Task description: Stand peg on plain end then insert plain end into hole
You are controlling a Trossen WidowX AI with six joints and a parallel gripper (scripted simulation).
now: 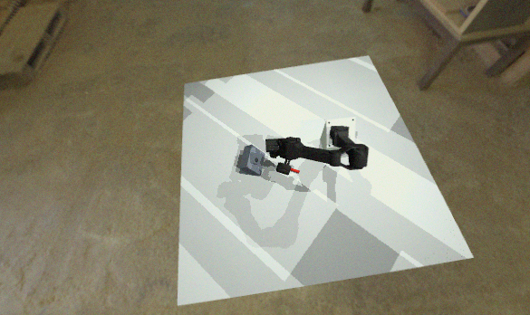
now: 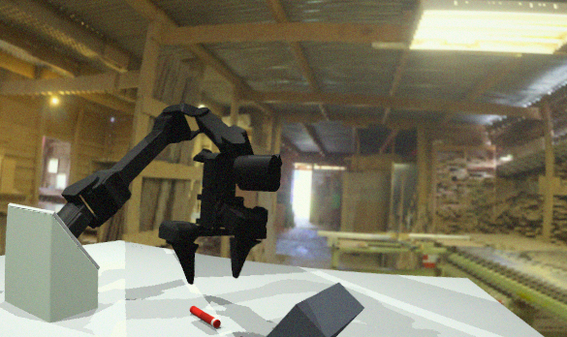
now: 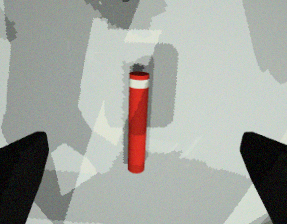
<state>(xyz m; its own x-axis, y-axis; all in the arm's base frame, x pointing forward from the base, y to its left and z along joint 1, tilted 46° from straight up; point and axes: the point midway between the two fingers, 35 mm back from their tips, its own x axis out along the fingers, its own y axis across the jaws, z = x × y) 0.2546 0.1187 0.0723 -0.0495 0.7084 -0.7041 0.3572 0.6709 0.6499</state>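
The red peg lies flat on the table. Its white-banded end points toward the sloped panel and is at the top in the wrist view. The dark grey sloped panel block stands beyond that end. Its hole shows as a dark spot in the top view; the exterior view shows no hole. My gripper is open and empty, pointing down above the peg, with one finger on each side of it in the wrist view. In the top view the arm's end partly covers the peg.
The pale robot stand carries the arm's base, on the side away from the panel block. The white table holds both, and shadows of the arm fall across it around the peg and the block.
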